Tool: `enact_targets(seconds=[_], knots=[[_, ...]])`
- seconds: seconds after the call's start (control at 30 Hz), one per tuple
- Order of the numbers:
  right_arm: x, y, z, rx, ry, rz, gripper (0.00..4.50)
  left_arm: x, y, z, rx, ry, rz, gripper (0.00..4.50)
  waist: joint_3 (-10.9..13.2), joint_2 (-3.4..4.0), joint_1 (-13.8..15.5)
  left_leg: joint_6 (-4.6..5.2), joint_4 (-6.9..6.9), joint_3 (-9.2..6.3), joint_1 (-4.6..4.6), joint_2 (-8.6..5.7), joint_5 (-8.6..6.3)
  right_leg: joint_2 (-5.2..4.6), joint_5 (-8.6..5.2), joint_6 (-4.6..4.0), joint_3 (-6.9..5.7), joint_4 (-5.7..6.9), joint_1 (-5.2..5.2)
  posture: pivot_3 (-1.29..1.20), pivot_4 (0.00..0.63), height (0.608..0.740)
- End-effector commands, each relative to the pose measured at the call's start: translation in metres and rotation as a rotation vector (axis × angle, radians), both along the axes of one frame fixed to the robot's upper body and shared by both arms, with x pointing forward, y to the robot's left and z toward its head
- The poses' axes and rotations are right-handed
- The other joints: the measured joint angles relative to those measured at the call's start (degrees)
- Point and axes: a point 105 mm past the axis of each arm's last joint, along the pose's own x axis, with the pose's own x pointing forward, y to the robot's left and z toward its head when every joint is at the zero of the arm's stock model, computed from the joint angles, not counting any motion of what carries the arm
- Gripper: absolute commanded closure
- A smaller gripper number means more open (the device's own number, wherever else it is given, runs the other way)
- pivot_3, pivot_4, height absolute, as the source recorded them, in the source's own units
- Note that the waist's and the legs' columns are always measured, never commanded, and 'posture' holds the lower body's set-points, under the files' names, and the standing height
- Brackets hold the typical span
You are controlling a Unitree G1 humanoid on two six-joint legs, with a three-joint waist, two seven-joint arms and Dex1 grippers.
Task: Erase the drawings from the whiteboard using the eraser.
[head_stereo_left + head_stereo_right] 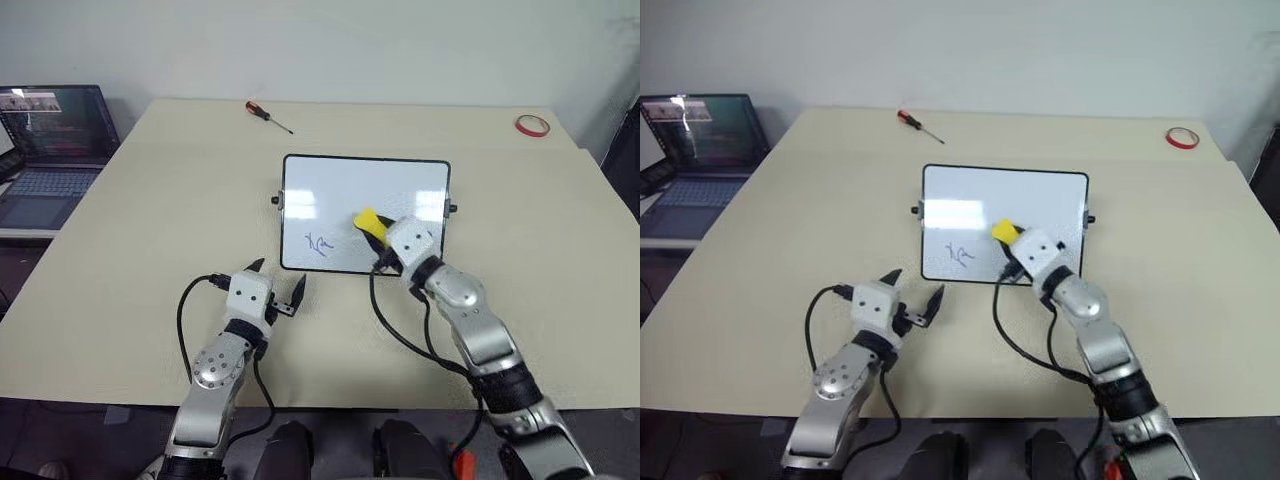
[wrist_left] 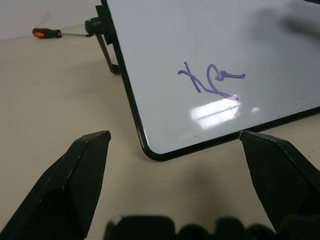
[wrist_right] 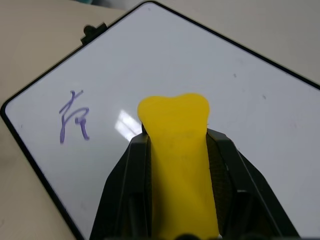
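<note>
Right gripper (image 3: 175, 150) jaws pinch small yellow block eraser (image 3: 176, 145) over black-framed white whiteboard (image 1: 400, 185) (one blue scribble (image 1: 319, 243) visible); left gripper (image 1: 275, 287) jaws spread above beige tabletop (image 1: 150, 250).

The right gripper (image 1: 383, 240) hides the whiteboard's (image 1: 340, 190) near right corner; the laptop (image 1: 50, 150) is cut off.

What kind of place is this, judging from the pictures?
Probably an office or a lab workspace: a beige table by a plain wall, an open laptop beside it, and a screwdriver and red tape ring on the tabletop.
</note>
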Motion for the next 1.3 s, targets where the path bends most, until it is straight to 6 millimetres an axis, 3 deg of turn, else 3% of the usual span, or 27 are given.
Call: enact_targets(seconds=[0.03, 0.3, 0.43, 0.6, 0.73, 0.97, 1.03, 1.17, 1.3], knots=[[0.002, 0.024, 0.014, -0.001, -0.079, 0.076, 3.35, -0.002, -0.005, 0.014, -0.009, -0.052, -0.006, 0.0, 0.0, 0.0, 0.0, 0.0, 0.0, 0.0, 0.0, 0.01, 0.0, 0.01, 0.0, 0.0, -0.01, 0.02, -0.03, 0.0, 0.15, 0.74], [0.016, 0.06, 0.012, -0.044, -0.1, 0.122, 3.35, -0.001, -0.006, 0.016, -0.016, -0.056, -0.004, 0.0, 0.0, 0.0, 0.0, 0.0, 0.01, 0.02, -0.01, 0.01, 0.0, -0.01, 0.01, -0.01, -0.02, 0.05, -0.05, 0.0, 0.15, 0.74], [0.03, 0.064, -0.006, -0.172, -0.089, 0.035, 3.35, -0.002, -0.01, 0.02, -0.021, -0.061, -0.014, 0.0, 0.0, 0.01, 0.0, -0.01, 0.02, 0.02, -0.01, 0.02, 0.0, -0.01, 0.01, -0.02, -0.02, 0.06, -0.06, 0.0, 0.15, 0.74], [0.034, 0.066, -0.028, -0.259, -0.032, 0.015, 3.35, -0.003, -0.013, 0.023, -0.013, -0.067, -0.024, 0.0, 0.0, 0.03, 0.0, -0.01, 0.03, 0.04, 0.01, 0.02, 0.01, -0.01, 0.02, -0.03, 0.0, 0.09, -0.06, 0.0, 0.15, 0.74], [0.027, 0.066, -0.045, -0.297, 0.027, 0.053, 3.35, -0.003, -0.015, 0.025, -0.012, -0.073, -0.028, 0.0, -0.1, 0.04, -0.1, 0.0, 0.05, 0.04, 0.17, 0.03, 0.01, 0.0, 0.03, -0.05, -0.01, 0.17, 0.08, 0.0, 0.15, 0.74], [-0.011, 0.069, -0.085, -0.33, 0.189, 0.213, 3.35, -0.002, -0.016, 0.027, -0.017, -0.079, -0.032, 0.0, -0.1, 0.03, 0.0, 0.0, 0.12, 0.02, 0.18, 0.02, 0.01, 0.0, 0.03, -0.04, -0.01, 0.2, 0.12, 0.0, 0.15, 0.74], [-0.013, 0.064, -0.091, -0.353, 0.2, 0.218, 3.35, -0.001, -0.015, 0.027, -0.017, -0.081, -0.031, 0.0, -0.1, 0.04, 0.0, 0.0, 0.17, 0.01, 0.18, 0.02, 0.01, 0.0, 0.03, -0.04, -0.02, 0.25, 0.13, 0.0, 0.15, 0.74], [0.011, 0.052, -0.067, -0.297, 0.132, 0.099, 3.35, 0.0, -0.016, 0.028, -0.018, -0.082, -0.037, 0.0, -0.1, 0.03, 0.1, 0.0, 0.21, -0.03, 0.21, 0.01, 0.01, 0.0, 0.03, -0.04, -0.06, 0.28, 0.17, 0.0, 0.15, 0.74], [0.041, 0.041, -0.027, -0.196, 0.01, -0.072, 3.35, 0.001, -0.021, 0.028, -0.02, -0.081, -0.056, 0.0, -0.1, 0.03, 0.2, -0.01, 0.27, -0.04, 0.21, -0.02, 0.03, 0.0, 0.04, -0.06, -0.06, 0.5, 0.12, 0.0, 0.15, 0.74]])
